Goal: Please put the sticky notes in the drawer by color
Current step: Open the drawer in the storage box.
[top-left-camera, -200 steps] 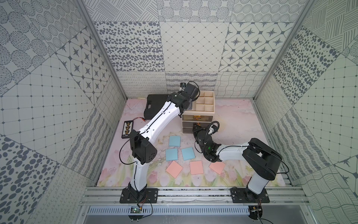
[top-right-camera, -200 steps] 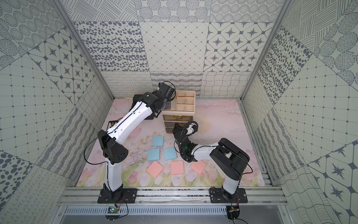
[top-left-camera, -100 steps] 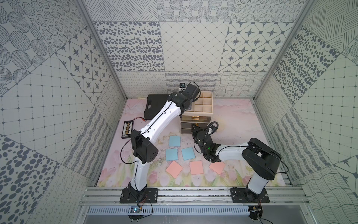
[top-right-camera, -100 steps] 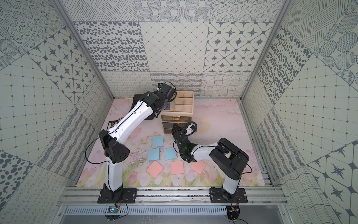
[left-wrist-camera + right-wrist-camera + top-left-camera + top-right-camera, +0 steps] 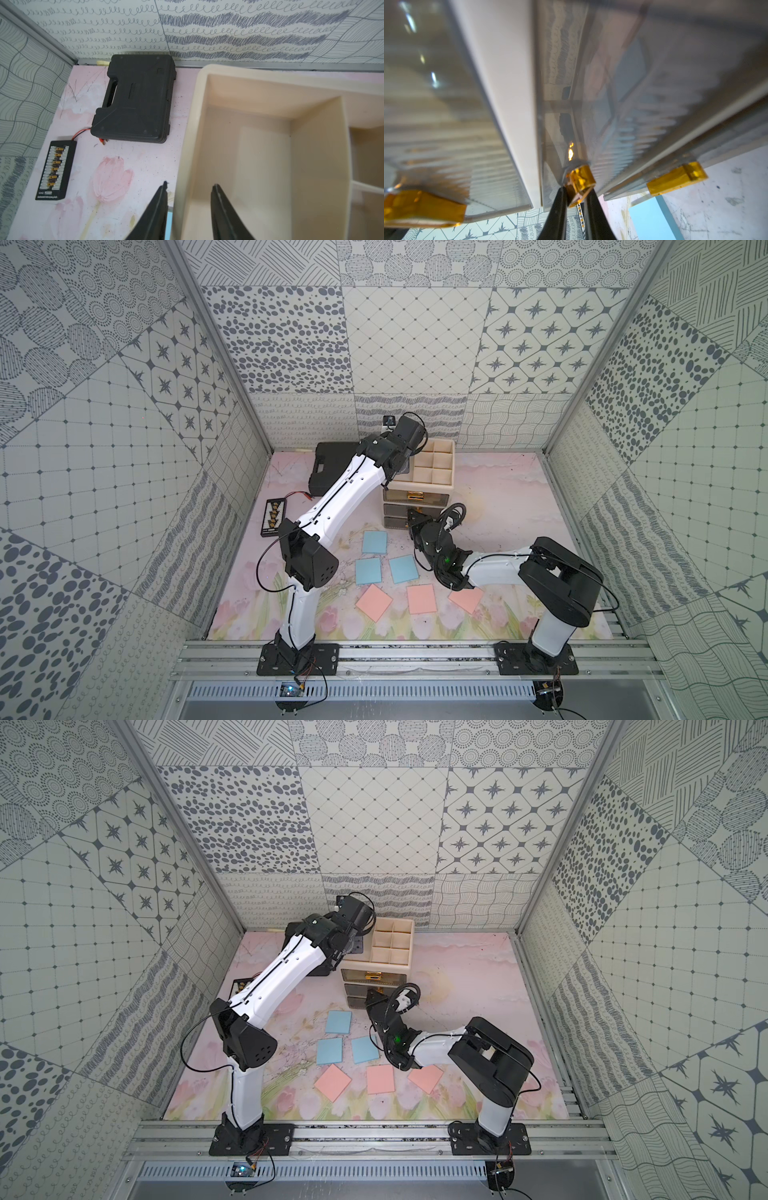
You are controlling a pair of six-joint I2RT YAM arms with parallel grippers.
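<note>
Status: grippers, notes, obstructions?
Left gripper open, straddling cabinet's tray wall. Right gripper shut on middle drawer handle. Three blue notes, three pink notes on mat. Nothing in the way.

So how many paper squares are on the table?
6. Far blue note nearest the drawer, left blue note, right blue note; in front, left pink note, middle pink note, right pink note partly under the right arm. Others may be hidden.
</note>
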